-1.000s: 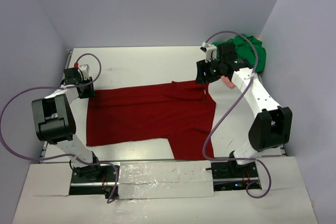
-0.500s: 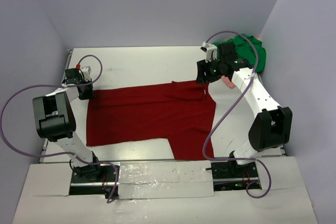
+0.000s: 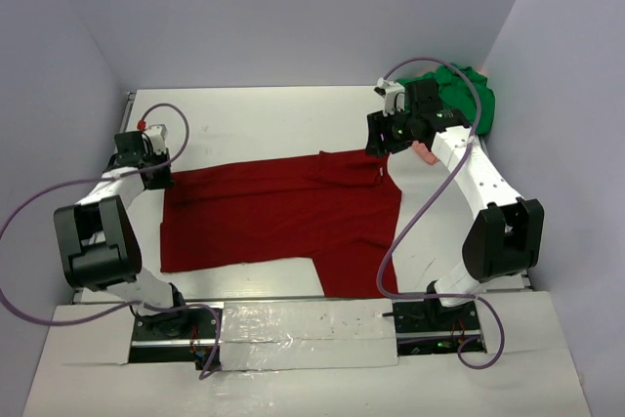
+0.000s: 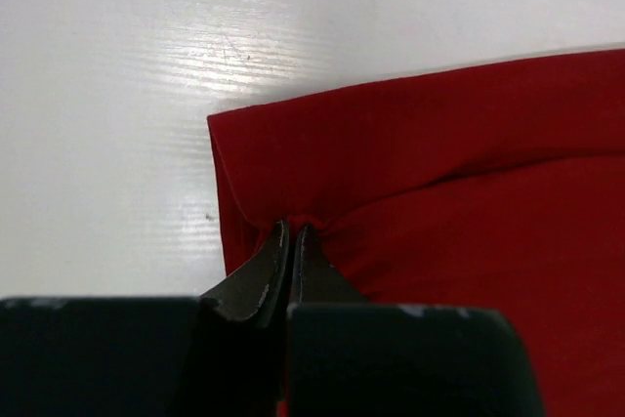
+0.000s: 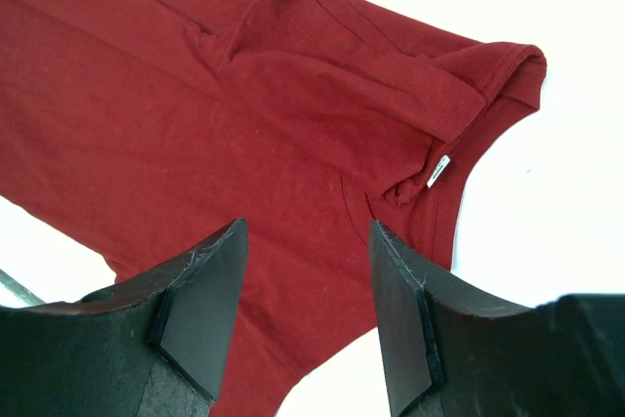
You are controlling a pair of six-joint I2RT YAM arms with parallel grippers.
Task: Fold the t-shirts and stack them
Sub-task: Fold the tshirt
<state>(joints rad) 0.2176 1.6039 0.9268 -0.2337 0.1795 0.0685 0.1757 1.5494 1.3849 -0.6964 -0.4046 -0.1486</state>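
Dark red t-shirt (image 3: 283, 217): spread flat on the white tabletop (image 3: 264, 119), between the two arms, long side running left to right. A lobe of cloth on its right half reaches toward the near edge. Surface mostly smooth, with a few shallow creases.

Left pincer (image 4: 290, 241): at the far left corner of the shirt, low against the cloth. Jaws clenched, tips together, nipping a small ridge of red fabric just inside the corner. Cloth puckers toward the tips and one crease runs off to the right. Corner hem lies on the tabletop just beyond the tips.

Right pincer (image 5: 308, 231): over the far right part of the shirt, near the neckline. Jaws released and standing apart, with flat red cloth showing between the two dark fingers (image 5: 200, 314). Nothing grasped. Cannot tell from either view whether the tips touch the fabric. Ahead of it, a folded-over layer of cloth and a small white label (image 5: 438, 171) at the neck edge.

Green t-shirt (image 3: 467, 95): bunched in the far right corner of the tabletop, behind the right arm, apart from the red one.

Pale pink t-shirt (image 3: 424, 152): only a small patch showing beside the right arm, near the green one, the rest hidden.
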